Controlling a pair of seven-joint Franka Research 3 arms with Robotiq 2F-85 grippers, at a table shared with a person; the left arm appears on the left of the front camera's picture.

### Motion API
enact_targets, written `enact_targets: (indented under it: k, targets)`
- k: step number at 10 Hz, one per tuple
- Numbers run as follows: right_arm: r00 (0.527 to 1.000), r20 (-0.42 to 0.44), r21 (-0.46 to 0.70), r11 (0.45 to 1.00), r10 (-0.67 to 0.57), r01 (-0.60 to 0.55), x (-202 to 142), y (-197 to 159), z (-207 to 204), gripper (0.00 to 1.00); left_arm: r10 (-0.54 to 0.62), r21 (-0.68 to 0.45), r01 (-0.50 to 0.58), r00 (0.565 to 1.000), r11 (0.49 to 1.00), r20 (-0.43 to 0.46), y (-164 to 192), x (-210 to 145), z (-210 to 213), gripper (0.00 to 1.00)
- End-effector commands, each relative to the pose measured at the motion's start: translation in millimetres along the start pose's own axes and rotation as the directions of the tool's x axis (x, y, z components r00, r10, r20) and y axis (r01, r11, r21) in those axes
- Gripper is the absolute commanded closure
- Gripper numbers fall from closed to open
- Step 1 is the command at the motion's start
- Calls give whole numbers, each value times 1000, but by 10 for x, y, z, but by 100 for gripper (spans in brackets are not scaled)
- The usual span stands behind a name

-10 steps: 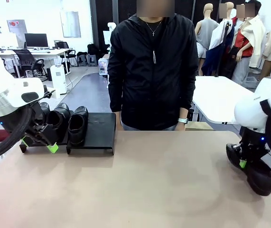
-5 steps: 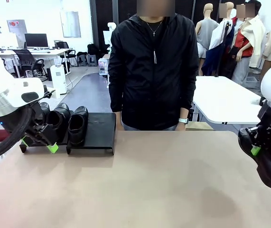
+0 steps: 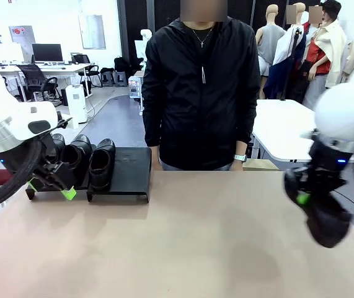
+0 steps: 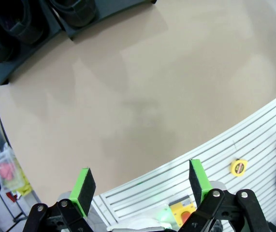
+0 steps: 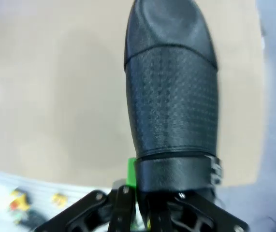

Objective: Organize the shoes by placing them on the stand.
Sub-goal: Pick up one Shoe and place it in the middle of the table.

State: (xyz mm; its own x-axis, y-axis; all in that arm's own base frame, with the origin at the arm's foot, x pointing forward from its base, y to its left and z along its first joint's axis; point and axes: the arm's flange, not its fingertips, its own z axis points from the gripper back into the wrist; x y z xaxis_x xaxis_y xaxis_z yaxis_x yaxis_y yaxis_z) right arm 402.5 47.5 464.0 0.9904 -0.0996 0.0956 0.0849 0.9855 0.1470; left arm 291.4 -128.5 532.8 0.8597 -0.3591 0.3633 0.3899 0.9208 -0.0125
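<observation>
Three black shoes stand side by side on the left part of the black stand at the table's far left. My left gripper hangs open just in front of them, holding nothing; its wrist view shows the green pads wide apart over bare tabletop, with the stand and shoes in the upper left corner. My right gripper is shut on another black shoe, which hangs heel down above the table's right side. In the right wrist view that shoe points away from the fingers.
A person in a black jacket stands at the table's far edge, behind the middle. The right part of the stand's right panel carries no shoe. The tan tabletop stretches bare between the two arms.
The right gripper, still shut on the shoe, swung out to the right and has now come back left over the table. The left arm has not moved.
</observation>
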Motion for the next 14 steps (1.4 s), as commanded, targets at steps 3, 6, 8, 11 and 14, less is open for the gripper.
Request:
enact_targets:
  k: [3, 6, 8, 11, 14]
  targets:
    - [999, -38, 41, 998, -38, 40, -314, 1944, -216, 100, 17, -12, -17, 1000, 1000, 6, -6, -4, 10, 0]
    - [987, -110, 18, 992, -120, 122, -410, 2938, -905, 100, 17, -12, -17, 1000, 1000, 6, -6, -4, 10, 0]
    - [991, -99, 33, 995, -88, 91, -472, 3313, -1230, 100, 17, -12, -17, 1000, 1000, 6, -6, -4, 10, 0]
    - [993, -120, 31, 999, -21, 25, -558, 3369, -1412, 67, 17, -12, -17, 1000, 1000, 6, -6, -4, 10, 0]
    - [976, -212, 142, 990, 45, -15, -552, 3166, -1056, 0, 17, -12, -17, 1000, 1000, 6, -6, -4, 10, 0]
